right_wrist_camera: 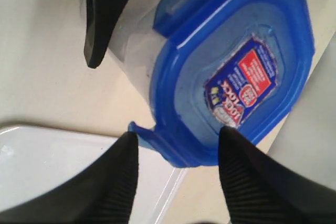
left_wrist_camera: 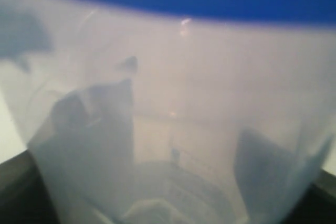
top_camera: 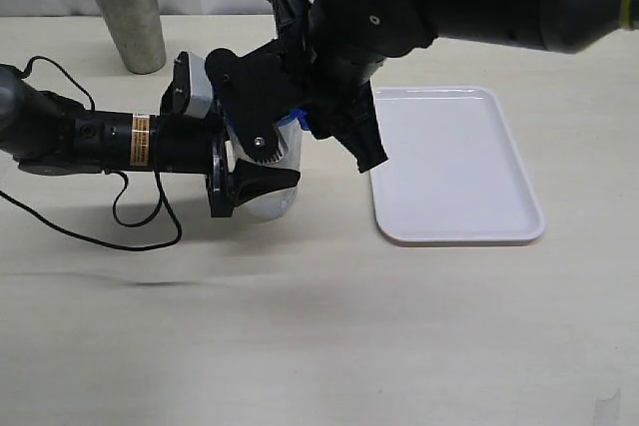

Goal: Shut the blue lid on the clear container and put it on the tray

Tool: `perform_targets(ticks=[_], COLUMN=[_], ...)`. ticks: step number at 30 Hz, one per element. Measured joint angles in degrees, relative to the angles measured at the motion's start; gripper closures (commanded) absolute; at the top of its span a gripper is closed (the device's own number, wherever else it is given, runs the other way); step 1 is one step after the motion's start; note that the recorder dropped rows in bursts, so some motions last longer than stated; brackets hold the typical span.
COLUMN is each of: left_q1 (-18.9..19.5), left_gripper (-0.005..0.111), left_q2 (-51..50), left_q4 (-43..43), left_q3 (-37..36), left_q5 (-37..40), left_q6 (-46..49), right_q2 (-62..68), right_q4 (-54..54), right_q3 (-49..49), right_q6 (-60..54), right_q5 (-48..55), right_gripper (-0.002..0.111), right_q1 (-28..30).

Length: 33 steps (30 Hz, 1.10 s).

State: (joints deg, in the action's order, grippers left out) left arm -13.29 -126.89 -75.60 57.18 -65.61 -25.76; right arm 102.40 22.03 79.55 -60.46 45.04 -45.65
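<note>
My left gripper (top_camera: 262, 159) is shut on the clear container (top_camera: 275, 197), which is held just left of the tray (top_camera: 454, 162). In the left wrist view the container's wall (left_wrist_camera: 173, 103) fills the frame, and the dark fingers (left_wrist_camera: 89, 129) show through it on both sides. The blue lid (right_wrist_camera: 231, 72) sits on the container's rim with its red-and-white sticker facing up and its tabs sticking out. My right gripper (right_wrist_camera: 178, 135) is part shut at one edge of the lid, one finger by a corner tab and the other farther along the rim. Only a blue sliver of lid (top_camera: 295, 119) shows under the right arm.
A grey steel cup (top_camera: 128, 12) stands at the back left. The left arm's black cable (top_camera: 140, 216) loops on the table beside it. The tray's corner (right_wrist_camera: 47, 161) lies just beside the right gripper. The right arm's bulk hangs over the table's middle.
</note>
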Motion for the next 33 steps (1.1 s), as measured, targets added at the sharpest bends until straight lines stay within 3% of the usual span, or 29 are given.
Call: perform_targets(ticks=[8,33], left_q1=[0.31,1.26], left_gripper=[0.107,0.107], left_q2=[0.00,0.00], left_q4=[0.11,-0.18], left_q3=[0.00,0.00], left_q5=[0.13,0.13], left_q6=[-1.01,-1.46], right_q2=[-1.07,-2.77], right_q4=[1.55,0.02], right_q3=[-3.55,-13.42], right_q6=[0.11,0.11], right_q5=[-5.86,-24.34], right_gripper=[0.081,0.086], right_q1=[0.23,1.62])
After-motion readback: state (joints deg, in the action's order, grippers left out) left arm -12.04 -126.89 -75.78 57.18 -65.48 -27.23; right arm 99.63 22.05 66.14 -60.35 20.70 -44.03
